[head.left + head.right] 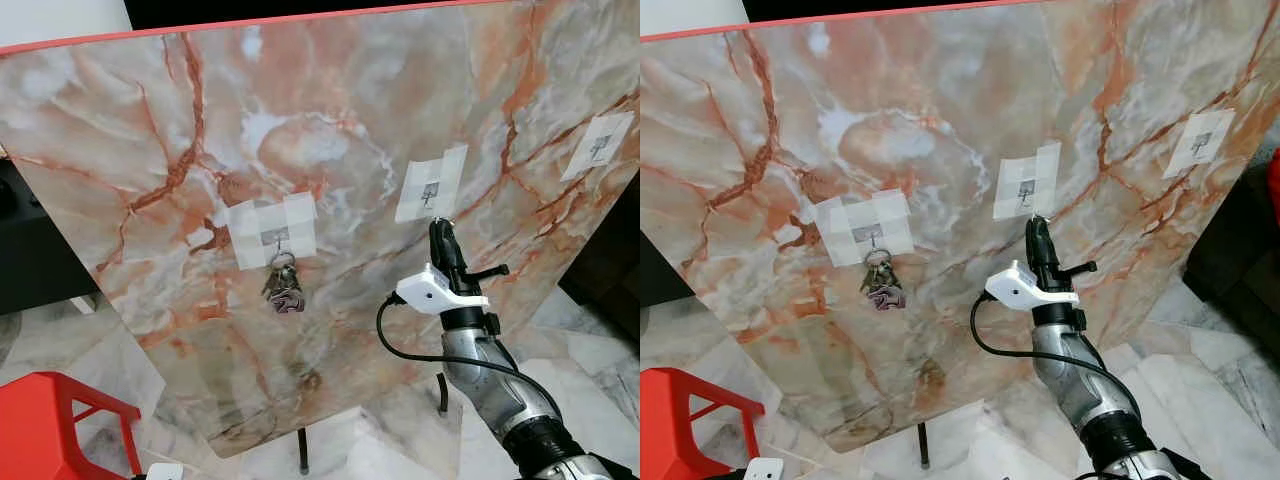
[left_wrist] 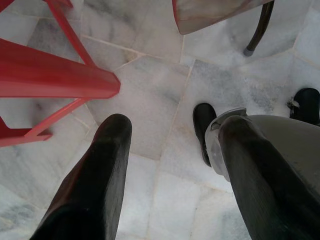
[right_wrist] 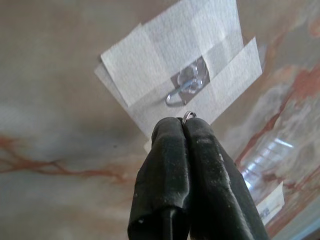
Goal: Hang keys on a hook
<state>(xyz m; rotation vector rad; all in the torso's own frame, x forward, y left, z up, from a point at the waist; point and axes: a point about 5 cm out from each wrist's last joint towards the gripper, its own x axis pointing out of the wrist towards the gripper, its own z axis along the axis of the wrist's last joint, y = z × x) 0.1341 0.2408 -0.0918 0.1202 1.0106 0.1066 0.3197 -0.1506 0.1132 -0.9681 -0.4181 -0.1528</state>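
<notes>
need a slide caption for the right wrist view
Right gripper shut on a key ring, held just below the taped-on hook on the marble board.

Key ring (image 3: 189, 116): small silver loop, only its tip visible, pinched between closed black fingertips (image 3: 200, 145) of right gripper (image 1: 441, 228), just below middle hook (image 3: 182, 95), near but not on it. Hook: small metal J on clear pad, fixed to upright marble-pattern board (image 1: 330, 90) with white tape. Another key bunch (image 1: 283, 285) hangs on the left taped hook (image 1: 277, 238). Third taped hook (image 1: 600, 146) at right is bare.
</notes>
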